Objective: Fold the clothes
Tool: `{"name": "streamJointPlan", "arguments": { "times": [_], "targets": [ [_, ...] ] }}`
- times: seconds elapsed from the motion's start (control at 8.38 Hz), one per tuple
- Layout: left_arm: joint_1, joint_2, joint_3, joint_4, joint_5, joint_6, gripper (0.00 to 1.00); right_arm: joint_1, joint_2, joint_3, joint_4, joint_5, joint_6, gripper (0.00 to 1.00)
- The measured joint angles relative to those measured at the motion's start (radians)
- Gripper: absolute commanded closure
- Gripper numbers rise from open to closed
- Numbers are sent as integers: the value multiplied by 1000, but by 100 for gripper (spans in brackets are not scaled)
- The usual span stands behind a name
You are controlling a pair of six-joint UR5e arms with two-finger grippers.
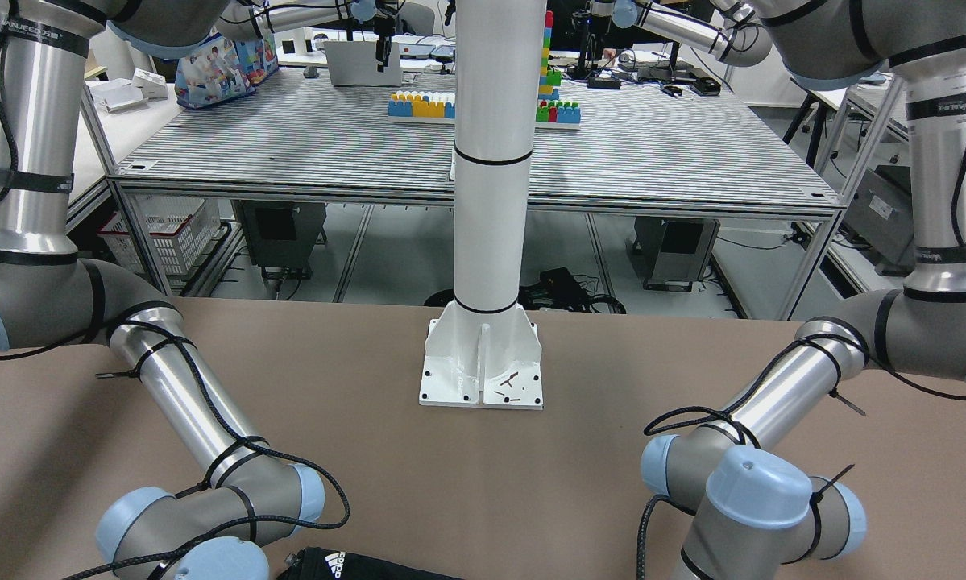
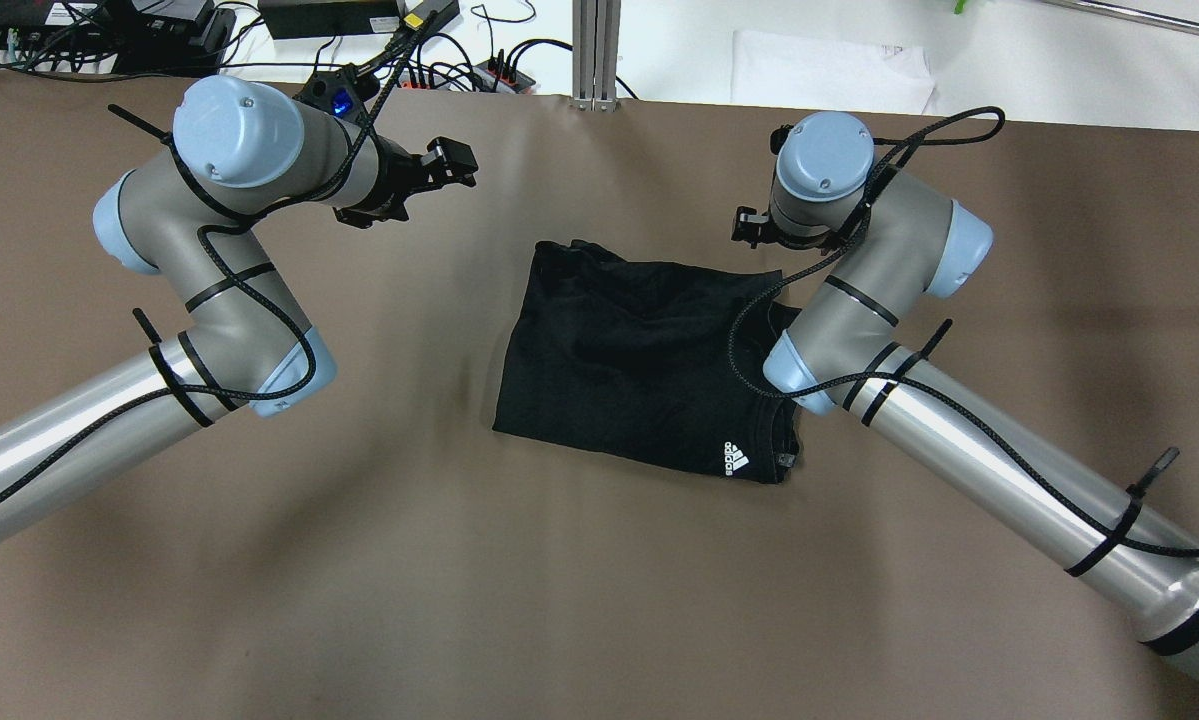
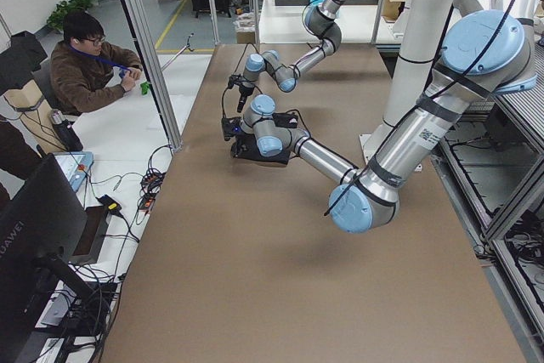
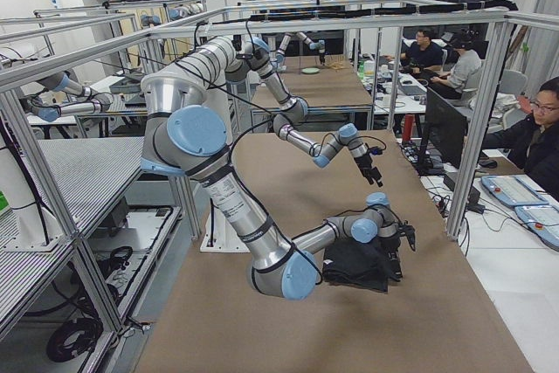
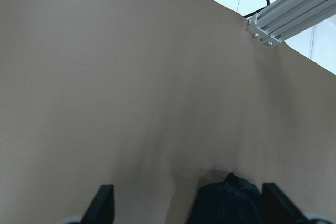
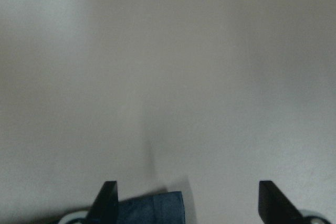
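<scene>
Garment (image 2: 639, 370) in overhead sits rumpled at counter (image 2: 359, 580) centre, left claw (image 2: 454, 165) well off it, right claw (image 2: 745, 228) just past its far corner; wrist views: both wide, empty, so I'd pinch far corners together, fold evenly.

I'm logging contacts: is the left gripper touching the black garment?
Apart. The overhead view shows bare brown table between the left gripper and the nearest corner of the black garment.

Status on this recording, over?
Left gripper open, empty. Right gripper open, empty. Black garment lies folded between them. Right arm overhangs its edge.
</scene>
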Motion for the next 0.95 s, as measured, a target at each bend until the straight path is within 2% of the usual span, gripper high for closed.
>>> {"name": "streamJointPlan", "arguments": {
  "times": [0.24,0.48,0.72,0.95],
  "targets": [
    [-21,6,-3,0,-8,71,0,55,-2,11,-4,60,-88,5],
    [-99,65,-16,2,-52,242,0,135,-30,34,-11,169,-248,5],
    [-189,146,-24,2,-74,390,0,198,-142,94,-13,216,-453,5],
    [-276,243,-33,3,-72,550,0,291,-291,148,-9,227,-678,5]
  ]
}}
